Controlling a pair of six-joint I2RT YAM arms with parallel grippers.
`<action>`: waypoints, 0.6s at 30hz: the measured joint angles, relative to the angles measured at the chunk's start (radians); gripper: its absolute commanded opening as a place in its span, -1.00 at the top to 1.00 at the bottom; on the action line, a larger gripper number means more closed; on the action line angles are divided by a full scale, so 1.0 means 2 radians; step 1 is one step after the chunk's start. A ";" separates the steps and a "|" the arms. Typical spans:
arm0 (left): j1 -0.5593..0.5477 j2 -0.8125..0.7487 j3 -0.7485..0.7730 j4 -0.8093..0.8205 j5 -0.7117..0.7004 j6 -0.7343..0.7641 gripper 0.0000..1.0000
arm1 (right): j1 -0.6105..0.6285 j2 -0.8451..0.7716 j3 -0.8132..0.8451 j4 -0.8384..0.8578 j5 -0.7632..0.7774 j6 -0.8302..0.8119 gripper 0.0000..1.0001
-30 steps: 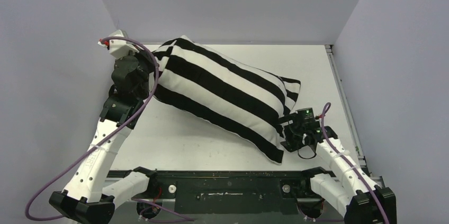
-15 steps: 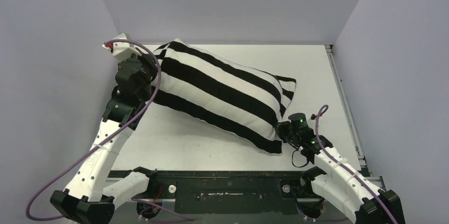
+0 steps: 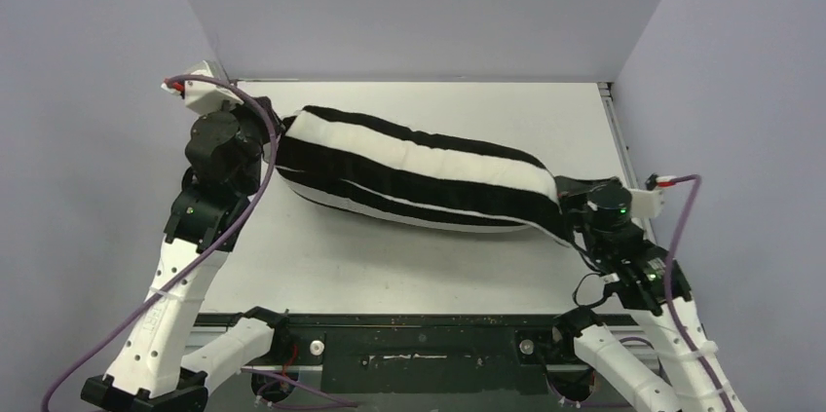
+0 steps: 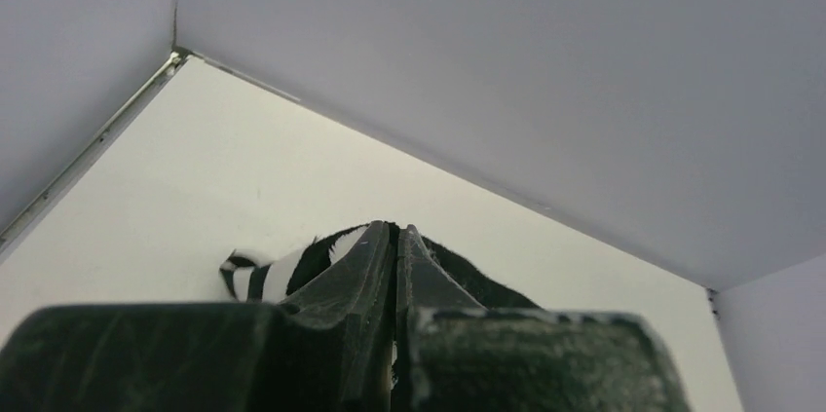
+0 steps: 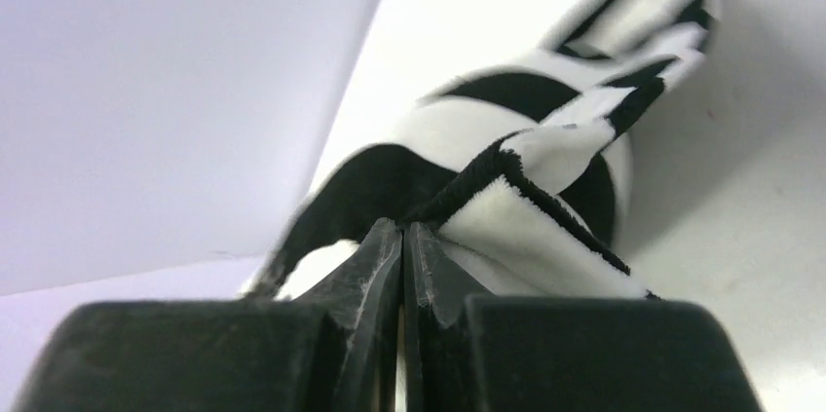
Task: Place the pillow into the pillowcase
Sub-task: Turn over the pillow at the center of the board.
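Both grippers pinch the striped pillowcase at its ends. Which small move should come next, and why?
Probably lower both ends to lay it flat on the table. The left gripper and right gripper are shut on opposite ends of the plump, stretched pillowcase, and no pillow shows outside.

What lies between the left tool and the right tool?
The striped pillowcase, bulging full, spans the whole stretch from the left tool to the right tool. Each tool is shut on one end of it. The top external view shows this.
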 measured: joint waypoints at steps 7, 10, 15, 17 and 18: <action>0.000 -0.044 0.036 -0.011 0.039 -0.038 1.00 | 0.000 0.045 0.207 -0.037 0.064 -0.075 1.00; 0.000 -0.047 0.043 -0.002 0.049 -0.048 1.00 | 0.000 0.064 0.230 -0.022 0.096 -0.101 1.00; 0.000 -0.036 0.000 0.022 0.028 -0.041 1.00 | 0.000 0.102 0.162 0.037 0.120 -0.141 1.00; 0.000 -0.021 -0.026 0.036 0.015 -0.032 1.00 | -0.002 0.119 0.111 0.072 0.118 -0.159 1.00; 0.000 -0.008 -0.041 0.047 0.007 -0.023 1.00 | -0.006 0.135 0.089 0.089 0.115 -0.170 1.00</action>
